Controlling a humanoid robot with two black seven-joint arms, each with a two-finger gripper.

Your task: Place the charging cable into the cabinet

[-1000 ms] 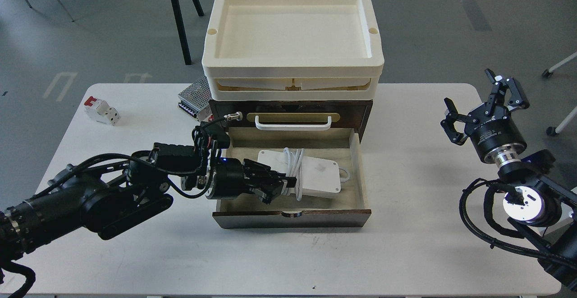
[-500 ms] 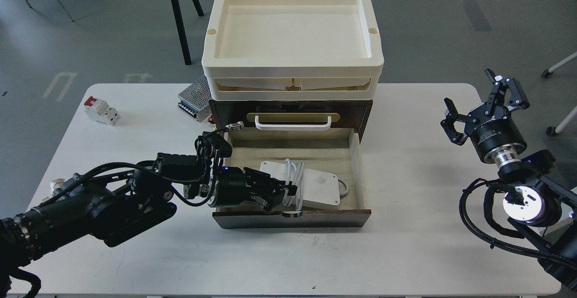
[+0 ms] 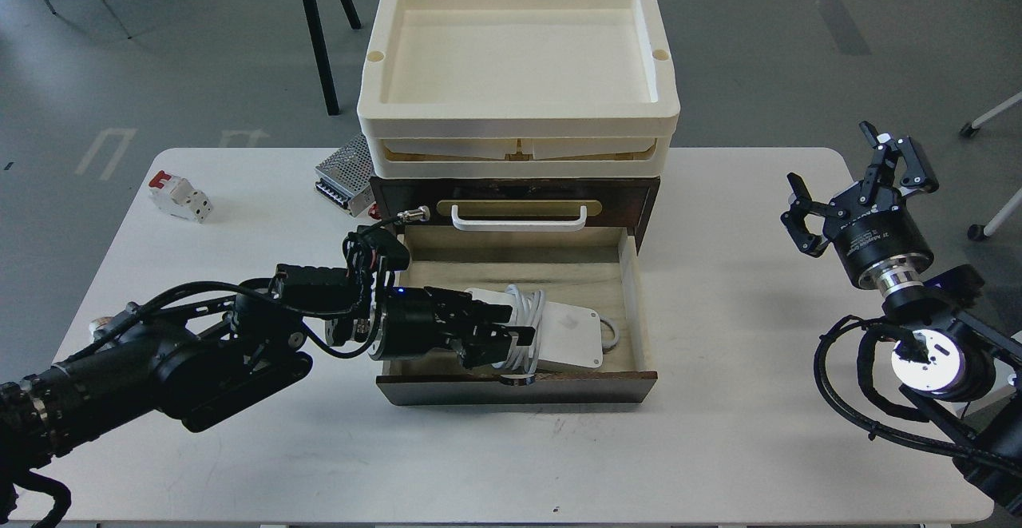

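Observation:
The charging cable (image 3: 568, 338), a flat white block with a white cord coiled round it, lies in the open pale-wood drawer (image 3: 631, 288) of the dark brown cabinet (image 3: 648, 196), near the drawer's front. My left gripper (image 3: 508, 338) reaches into the drawer from the left and is opening on the block's left part, at the coiled cord. My right gripper (image 3: 848, 173) is open and empty, raised above the table's right end, well away from the cabinet. The upper drawer, with its white handle (image 3: 519, 220), is shut.
Cream trays (image 3: 519, 125) are stacked on the cabinet. A perforated metal box (image 3: 343, 170) stands at the cabinet's back left. A white-and-red breaker block (image 3: 180, 196) lies at the table's far left. The white table (image 3: 718, 432) extends in front of the drawer.
My left gripper has moved towards the drawer's front and a little right, lower in the drawer, taking the charging cable with it. The right arm has not moved.

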